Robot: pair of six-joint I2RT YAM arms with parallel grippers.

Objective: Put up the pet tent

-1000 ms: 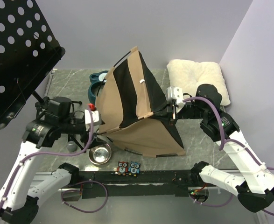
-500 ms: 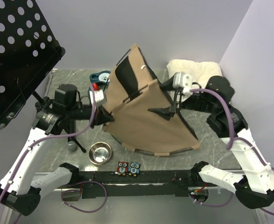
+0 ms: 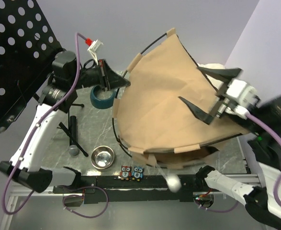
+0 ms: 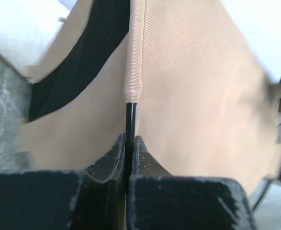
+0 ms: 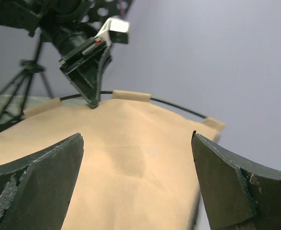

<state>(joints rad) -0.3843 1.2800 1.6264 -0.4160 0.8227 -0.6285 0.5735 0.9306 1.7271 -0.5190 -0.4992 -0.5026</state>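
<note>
The pet tent (image 3: 164, 105) is raised off the table, its tan fabric spread wide across the middle of the top view and edged by a thin black pole (image 3: 147, 48). A white pom-pom (image 3: 173, 182) dangles below it. My left gripper (image 3: 125, 82) is shut on the pole at the tent's left edge. The left wrist view shows the pole (image 4: 129, 115) pinched where it leaves a tan sleeve (image 4: 133, 72). My right gripper (image 3: 188, 84) hangs open over the fabric, jaws wide apart and holding nothing. In the right wrist view the fabric (image 5: 130, 158) lies between the open jaws.
A blue pet bowl stand (image 3: 102, 97) sits under the left gripper. A steel bowl (image 3: 102, 157) and two owl figures (image 3: 131, 172) lie near the front edge. A black perforated panel (image 3: 16, 57) on a tripod stands at the left. A white cushion (image 3: 212, 66) peeks out behind the tent.
The left gripper closed on the pole and rose toward the back. The right gripper let go, opened wide and drew away right. The tent swung up and unfolded rightward.
</note>
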